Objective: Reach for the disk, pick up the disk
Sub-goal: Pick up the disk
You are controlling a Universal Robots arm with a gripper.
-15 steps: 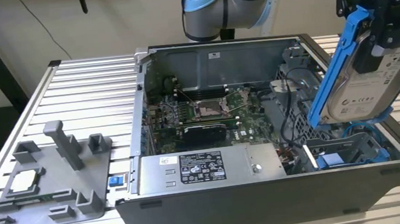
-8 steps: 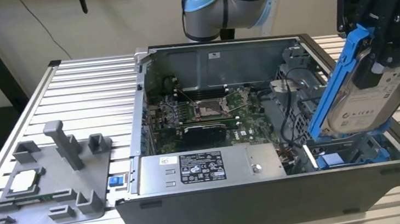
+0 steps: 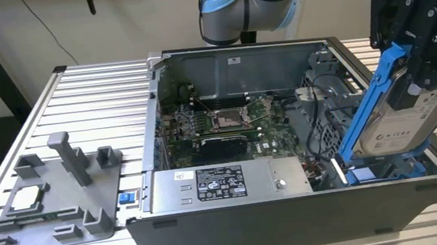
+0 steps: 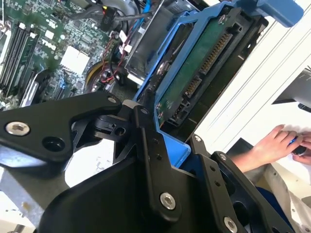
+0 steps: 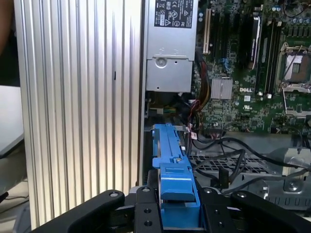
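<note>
The disk (image 3: pixel 408 123), a silver-grey hard drive with a white label in a bright blue bracket, hangs tilted on edge above the open computer case (image 3: pixel 292 217) at the exterior view's right. My black gripper (image 3: pixel 416 78) is shut on its upper part. In the second wrist view the disk's (image 4: pixel 194 73) green circuit board and connector face the camera, with the gripper (image 4: pixel 163 145) clamped on the blue frame. The first wrist view looks along the blue edge of the disk (image 5: pixel 171 160), held between the fingers (image 5: pixel 146 208) of the gripper (image 5: pixel 177 206).
Inside the case lie the motherboard (image 3: pixel 227 121), the grey power supply (image 3: pixel 224 185), loose cables and a blue bay (image 3: pixel 368 174) under the disk. A grey fixture tray (image 3: pixel 50 205) with a small square chip (image 3: pixel 27 198) sits on the ribbed table (image 3: pixel 89 105). A person's hand (image 4: pixel 272 143) is nearby.
</note>
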